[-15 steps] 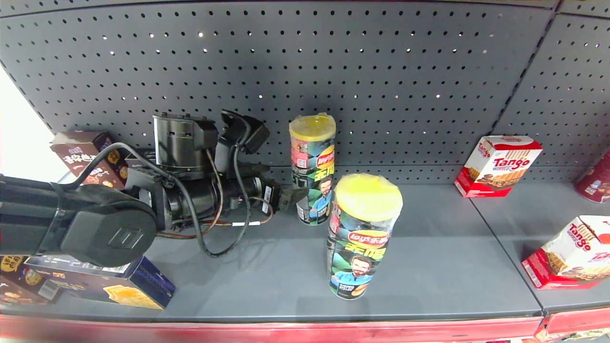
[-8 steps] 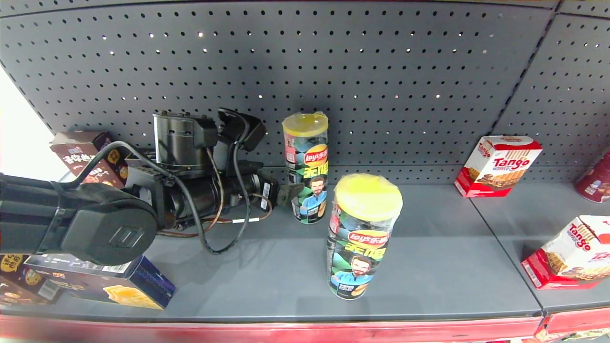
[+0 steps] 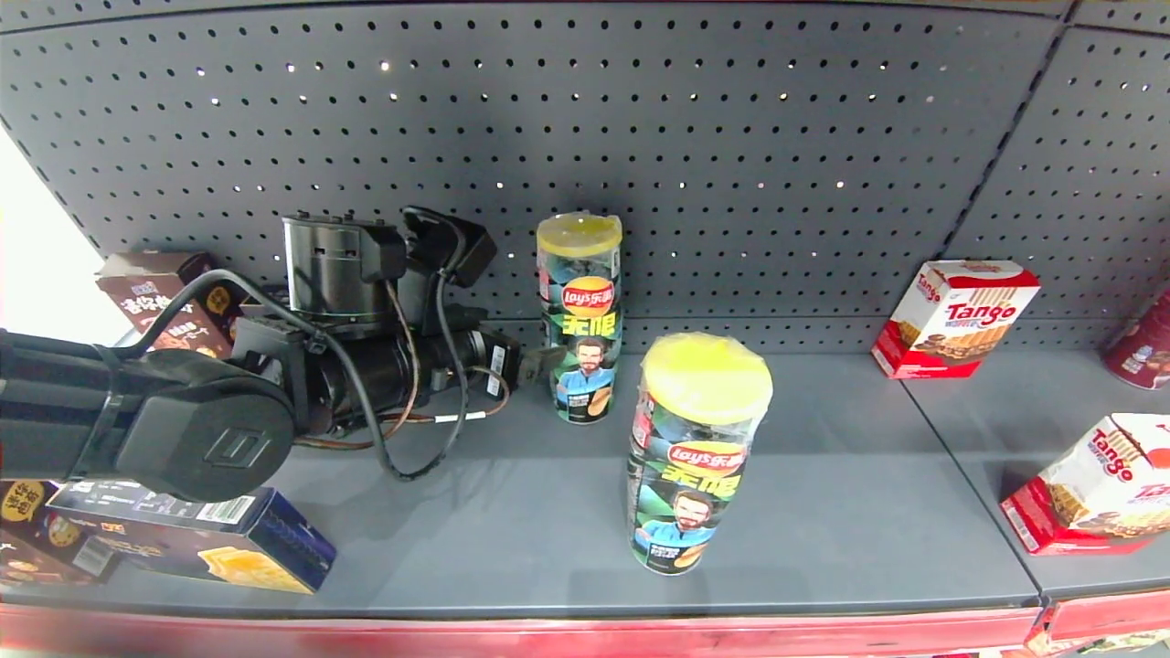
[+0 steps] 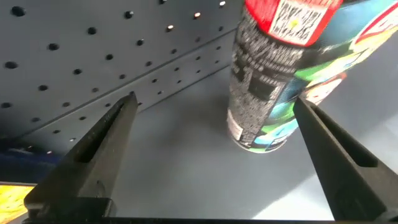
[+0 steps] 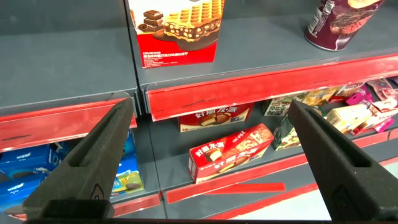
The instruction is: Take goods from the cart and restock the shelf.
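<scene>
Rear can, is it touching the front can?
Apart. The head view shows a strip of bare shelf between the rear can and the front can.

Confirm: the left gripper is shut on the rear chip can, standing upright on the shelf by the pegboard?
No. The left gripper is open, not shut on the rear chip can; the left wrist view shows it. The can does stand upright on the shelf by the pegboard.
</scene>
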Robot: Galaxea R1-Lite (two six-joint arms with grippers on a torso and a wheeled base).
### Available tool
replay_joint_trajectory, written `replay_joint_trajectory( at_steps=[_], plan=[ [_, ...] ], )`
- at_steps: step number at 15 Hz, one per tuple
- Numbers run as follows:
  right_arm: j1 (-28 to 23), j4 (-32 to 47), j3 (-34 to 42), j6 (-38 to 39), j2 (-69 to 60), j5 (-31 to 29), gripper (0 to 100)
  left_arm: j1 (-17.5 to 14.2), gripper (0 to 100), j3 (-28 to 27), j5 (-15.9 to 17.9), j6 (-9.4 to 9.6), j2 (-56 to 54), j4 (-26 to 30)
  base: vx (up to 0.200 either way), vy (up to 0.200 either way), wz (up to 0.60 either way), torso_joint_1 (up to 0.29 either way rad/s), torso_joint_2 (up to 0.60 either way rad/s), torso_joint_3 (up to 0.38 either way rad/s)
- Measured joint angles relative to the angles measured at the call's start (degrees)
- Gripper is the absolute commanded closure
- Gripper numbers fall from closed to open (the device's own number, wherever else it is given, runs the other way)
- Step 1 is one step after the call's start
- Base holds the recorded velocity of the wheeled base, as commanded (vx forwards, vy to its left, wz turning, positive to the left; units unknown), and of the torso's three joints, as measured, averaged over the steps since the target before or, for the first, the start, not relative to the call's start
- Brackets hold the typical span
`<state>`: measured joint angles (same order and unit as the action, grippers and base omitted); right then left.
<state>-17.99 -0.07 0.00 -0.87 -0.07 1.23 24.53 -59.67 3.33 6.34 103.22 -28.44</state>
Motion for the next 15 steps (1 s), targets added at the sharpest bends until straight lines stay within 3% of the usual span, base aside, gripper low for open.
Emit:
replay_joint_trajectory(
  at_steps=[7, 12, 15],
  plan=[
    [-0.05, 0.0, 0.0, 0.02, 0.0, 0.02, 0, -0.89, 0, 0.35, -1.22, 0.11, 0.01, -0.45, 0.0, 0.0, 0.0, 0.0, 0.0, 0.0],
    [0.0, 0.0, 0.0, 0.02, 0.0, 0.02, 0, -0.61, 0, 1.3, -4.67, 0.48, -0.41, -1.11, 0.0, 0.0, 0.0, 0.0, 0.0, 0.0],
    [-0.02, 0.0, 0.0, 0.0, 0.0, 0.02, 0, -0.77, 0, 2.54, -7.05, 5.1, -1.38, -1.17, 0.0, 0.0, 0.0, 0.0, 0.0, 0.0]
  ],
)
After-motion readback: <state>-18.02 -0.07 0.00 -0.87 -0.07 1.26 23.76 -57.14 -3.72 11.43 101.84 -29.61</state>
